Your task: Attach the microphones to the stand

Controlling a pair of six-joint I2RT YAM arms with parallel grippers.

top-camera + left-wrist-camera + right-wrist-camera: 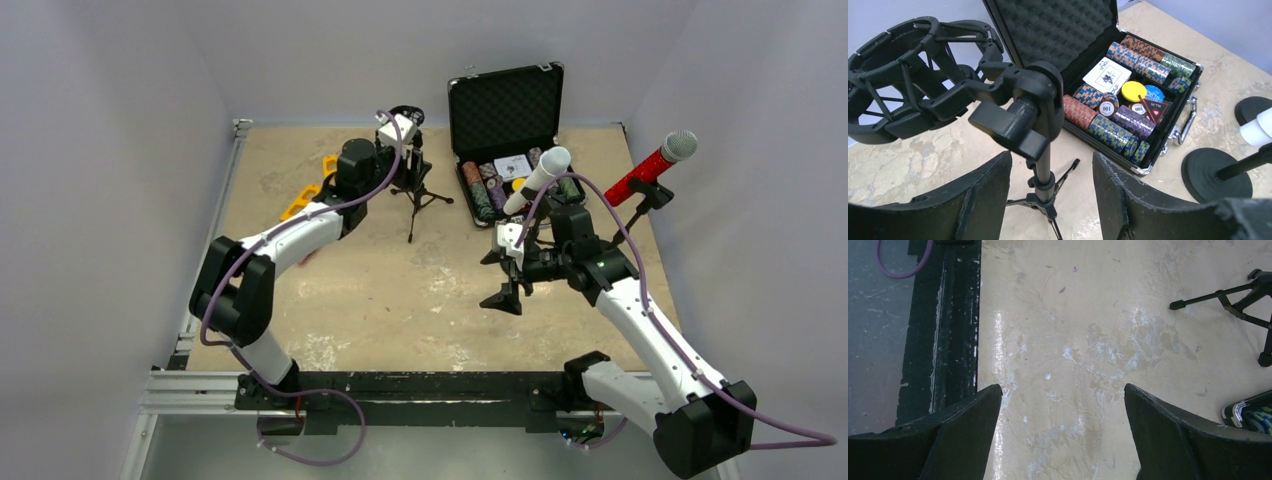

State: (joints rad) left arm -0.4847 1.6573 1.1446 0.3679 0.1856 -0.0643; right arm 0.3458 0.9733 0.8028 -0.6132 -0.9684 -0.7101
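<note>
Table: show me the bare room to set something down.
Bare: mid table, between tripod, right end effector and near rail. Crowded: far right, around the case, white microphone and red microphone.

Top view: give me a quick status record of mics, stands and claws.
red mic: clipped on a stand, far right, head up
white mic: tilted on a stand, just in front of the case
pink mic: cannot make it out
shock mount: empty, atop the tripod
left claw: open, empty, facing the tripod pole
right claw: open, empty, over bare table
case: open, chips inside
</note>
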